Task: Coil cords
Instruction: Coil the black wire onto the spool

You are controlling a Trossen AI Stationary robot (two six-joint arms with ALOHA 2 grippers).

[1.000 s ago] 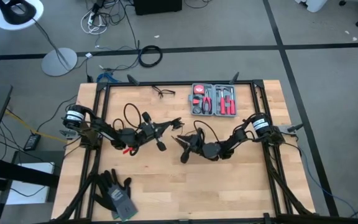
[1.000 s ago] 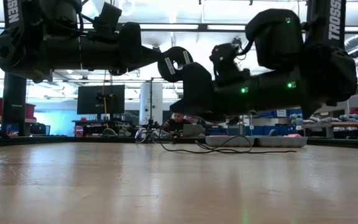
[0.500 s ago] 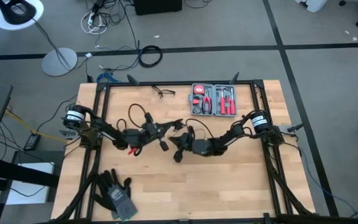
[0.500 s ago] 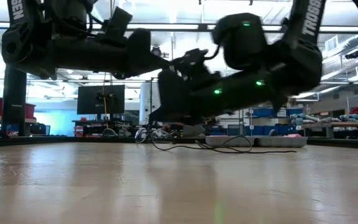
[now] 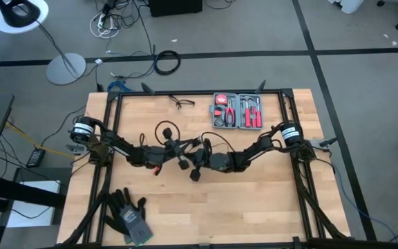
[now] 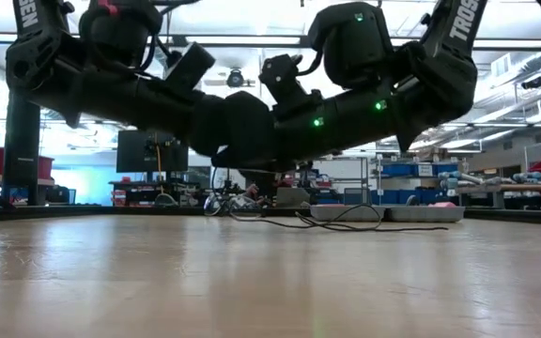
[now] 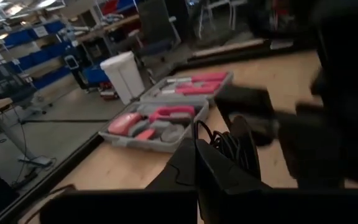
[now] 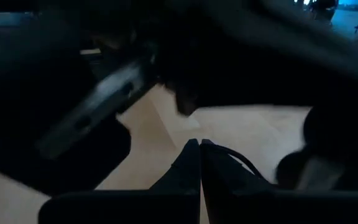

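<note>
The cord shows as thin black loops bunched just past my left gripper's fingertips, and as a single thin strand running off my right gripper's fingertips. Its puck end I cannot make out. Both grippers meet above the middle of the table, lying nearly level. My left gripper comes from the left and my right gripper from the right. Both are shut. In the low view the two dark arms overlap well above the wood. My left gripper has the cord between its shut fingertips. A strand rises from the tips into the loops, which hang clear of the table. How many strands are pinched I cannot tell. My right gripper pinches one thin strand at its fingertips, coming in nearly level from the table's right. The strand runs off slack past the tips.
An open grey tool case with red-handled tools lies at the far edge, right of centre. A small glasses-like wire item lies to its left. Dark gloves lie at the near left corner. Black frame rails run along the table's sides.
My right gripper has gone toward the table's left edge, up to my left gripper, and has shut there. Both wrists have tipped and rolled somewhat. My left gripper has sunk a little and stayed shut.
</note>
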